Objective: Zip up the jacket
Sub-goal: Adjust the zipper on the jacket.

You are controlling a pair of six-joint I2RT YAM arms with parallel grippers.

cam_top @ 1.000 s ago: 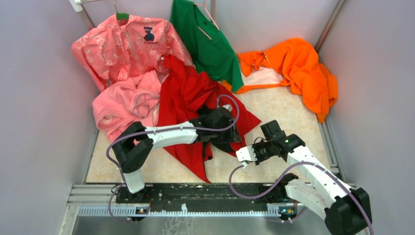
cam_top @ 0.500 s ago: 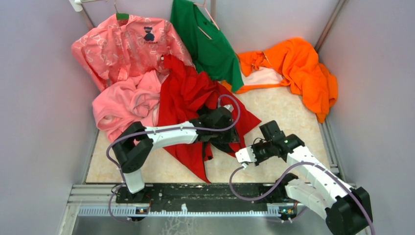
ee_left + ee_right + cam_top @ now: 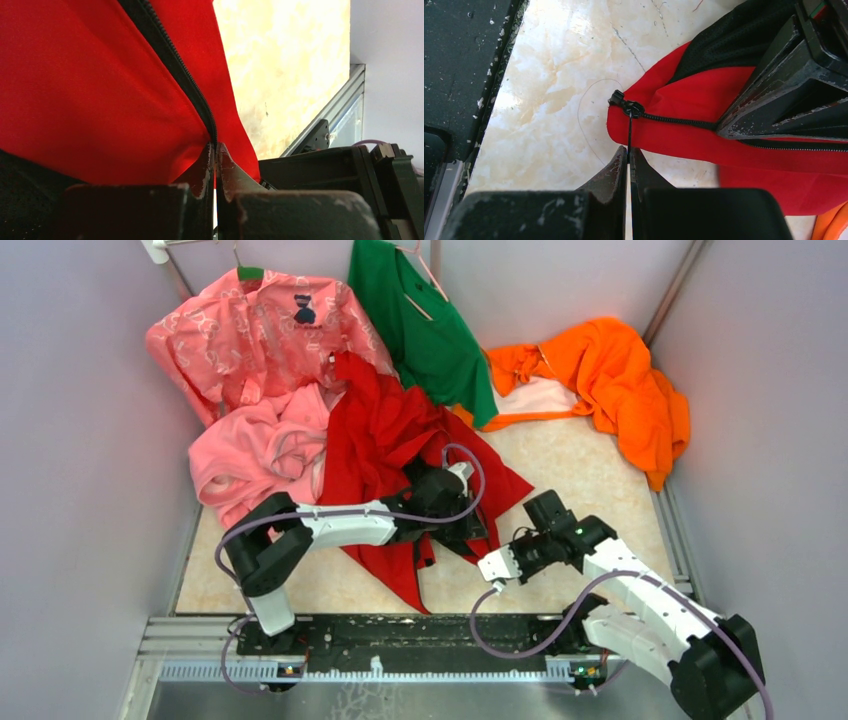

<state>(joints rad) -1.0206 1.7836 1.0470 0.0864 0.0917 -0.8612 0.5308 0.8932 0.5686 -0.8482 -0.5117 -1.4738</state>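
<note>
Just beyond jacket, illegible shirt tag

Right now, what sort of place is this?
Probably a lab test booth: plain grey walls enclose a marble-look tabletop, clothes such as the red jacket lie heaped, and robot arms are bolted at its edge.

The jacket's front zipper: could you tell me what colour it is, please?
Black zipper on the bright red jacket; the left wrist view shows it best.
</note>
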